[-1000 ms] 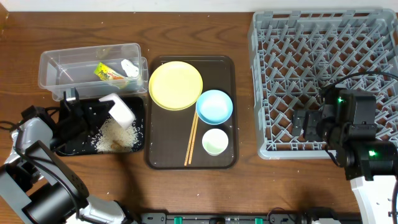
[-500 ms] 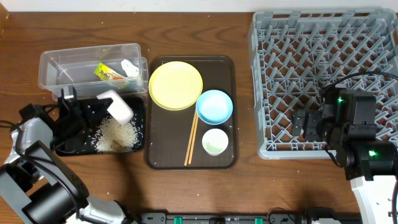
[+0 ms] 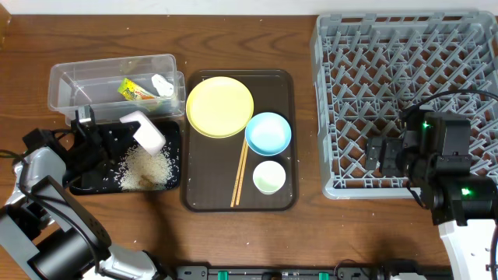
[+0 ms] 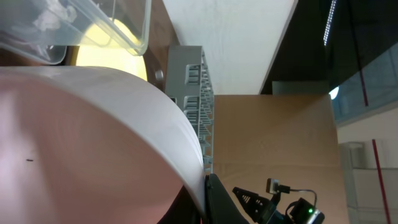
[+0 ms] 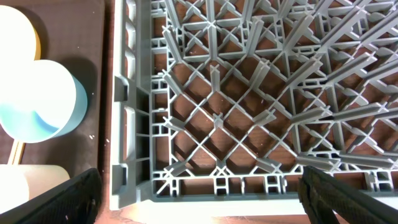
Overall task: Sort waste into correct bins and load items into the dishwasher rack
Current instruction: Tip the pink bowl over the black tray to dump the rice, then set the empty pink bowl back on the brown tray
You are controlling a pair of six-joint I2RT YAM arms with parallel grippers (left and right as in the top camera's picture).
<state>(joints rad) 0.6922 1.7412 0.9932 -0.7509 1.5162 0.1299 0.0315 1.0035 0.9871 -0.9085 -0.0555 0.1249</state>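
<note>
The counter [image 3: 311, 233] is brown wood with a visible grain and a faint sheen, and the chopsticks [image 3: 240, 175] are pale bare wood. The rack [image 3: 389, 70] is matt grey moulded plastic, the tub [image 3: 78, 85] is clear glossy plastic, and the brown tray [image 3: 210, 171] is smooth with a dull shine. The plate [image 3: 220, 106], blue bowl [image 3: 268, 132] and pale bowl [image 3: 146, 132] look smooth and softly glossy.

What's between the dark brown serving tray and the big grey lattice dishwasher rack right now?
Nothing: overhead, only a bare strip of wooden table separates the dark brown serving tray from the grey lattice dishwasher rack.
</note>
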